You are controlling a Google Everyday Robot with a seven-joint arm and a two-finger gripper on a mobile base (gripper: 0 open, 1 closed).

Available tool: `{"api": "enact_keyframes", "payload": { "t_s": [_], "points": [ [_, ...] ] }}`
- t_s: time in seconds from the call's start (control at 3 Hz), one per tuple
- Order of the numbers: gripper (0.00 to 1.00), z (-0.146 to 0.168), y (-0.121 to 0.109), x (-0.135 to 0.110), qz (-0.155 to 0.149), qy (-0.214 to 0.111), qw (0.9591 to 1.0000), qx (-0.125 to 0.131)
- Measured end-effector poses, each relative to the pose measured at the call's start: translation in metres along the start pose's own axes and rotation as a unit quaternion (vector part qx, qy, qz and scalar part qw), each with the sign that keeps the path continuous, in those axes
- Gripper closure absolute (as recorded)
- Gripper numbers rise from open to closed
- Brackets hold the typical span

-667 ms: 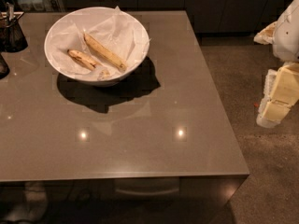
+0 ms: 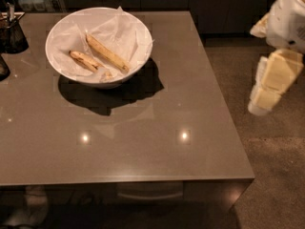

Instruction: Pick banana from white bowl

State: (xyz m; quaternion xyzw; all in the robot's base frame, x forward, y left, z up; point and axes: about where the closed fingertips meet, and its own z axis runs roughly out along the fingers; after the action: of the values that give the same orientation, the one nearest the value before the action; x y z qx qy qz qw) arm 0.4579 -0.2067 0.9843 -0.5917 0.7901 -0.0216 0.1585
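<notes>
The white bowl (image 2: 66, 27) stands on the far left part of the grey table (image 2: 143, 142), lined with crumpled white paper. In it lies the banana (image 2: 106, 53), long and pale yellow, slanting from upper left to lower right. A shorter, browner banana (image 2: 84, 60) lies beside it on the left. My gripper (image 2: 267, 92) hangs at the right edge of the view, beyond the table's right side and over the floor, far from the bowl. It holds nothing that I can see.
A dark container (image 2: 11, 32) with utensils stands at the table's far left edge, with another dark object (image 2: 3, 67) below it. The table's right edge runs between the bowl and my arm. Dark cabinets line the back. Bare floor lies to the right.
My arm has shifted slightly at the right edge of the view. The bowl and both bananas have not moved.
</notes>
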Motion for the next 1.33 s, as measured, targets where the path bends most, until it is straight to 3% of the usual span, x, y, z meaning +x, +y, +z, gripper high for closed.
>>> {"api": "enact_keyframes", "payload": {
  "t_s": [0.33,0.67,1.0,1.33],
  "points": [
    [0.0,0.011,-0.023,-0.023,0.004,0.001,0.9996,-0.027],
    [0.0,0.029,-0.04,-0.052,-0.022,0.01,0.9988,-0.044],
    [0.0,0.03,-0.045,-0.06,-0.024,0.0,0.9992,-0.031],
    [0.0,0.032,-0.053,-0.087,-0.038,-0.016,0.999,-0.018]
  ]
}}
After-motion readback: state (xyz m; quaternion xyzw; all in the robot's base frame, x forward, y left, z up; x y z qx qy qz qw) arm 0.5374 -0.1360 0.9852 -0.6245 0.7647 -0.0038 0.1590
